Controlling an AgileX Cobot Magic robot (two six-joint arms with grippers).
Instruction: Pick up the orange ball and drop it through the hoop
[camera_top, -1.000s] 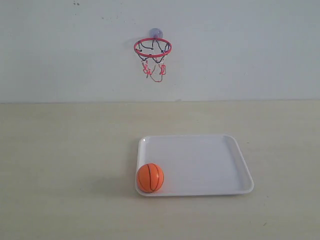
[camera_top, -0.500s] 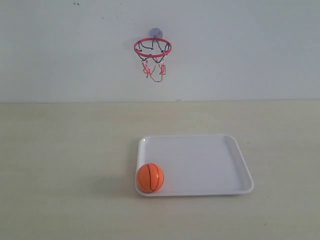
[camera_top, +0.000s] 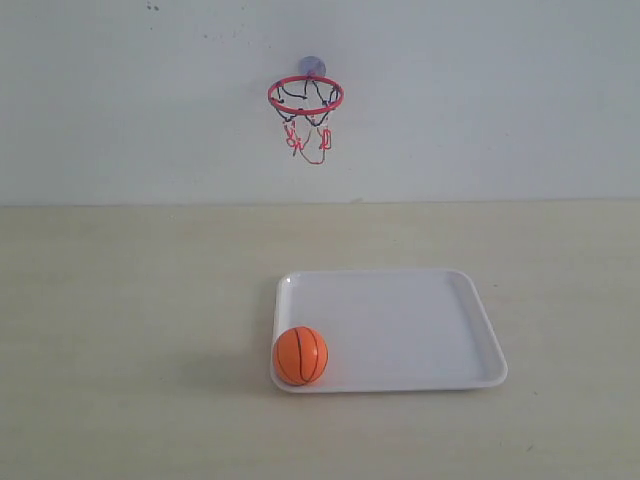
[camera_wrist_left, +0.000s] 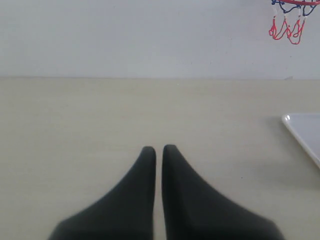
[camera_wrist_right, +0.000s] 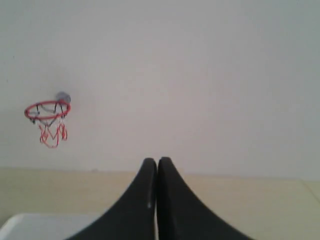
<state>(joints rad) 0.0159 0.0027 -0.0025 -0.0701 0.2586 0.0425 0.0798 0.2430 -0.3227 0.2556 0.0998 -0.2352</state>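
Note:
The orange ball (camera_top: 301, 355) rests in the near left corner of a white tray (camera_top: 420, 325) on the table. The hoop (camera_top: 305, 95), red-ringed with a dark and red net, hangs from a suction cup on the back wall; it also shows in the right wrist view as the hoop (camera_wrist_right: 47, 111) and partly in the left wrist view as the net (camera_wrist_left: 287, 22). Neither arm appears in the exterior view. My left gripper (camera_wrist_left: 158, 149) is shut and holds nothing, low over bare table. My right gripper (camera_wrist_right: 157, 161) is shut and empty, facing the wall.
The pale wooden table (camera_top: 130, 300) runs back to a white wall (camera_top: 500, 100). A corner of the tray (camera_wrist_left: 305, 132) shows at the edge of the left wrist view, and the same corner (camera_wrist_right: 30, 225) in the right wrist view.

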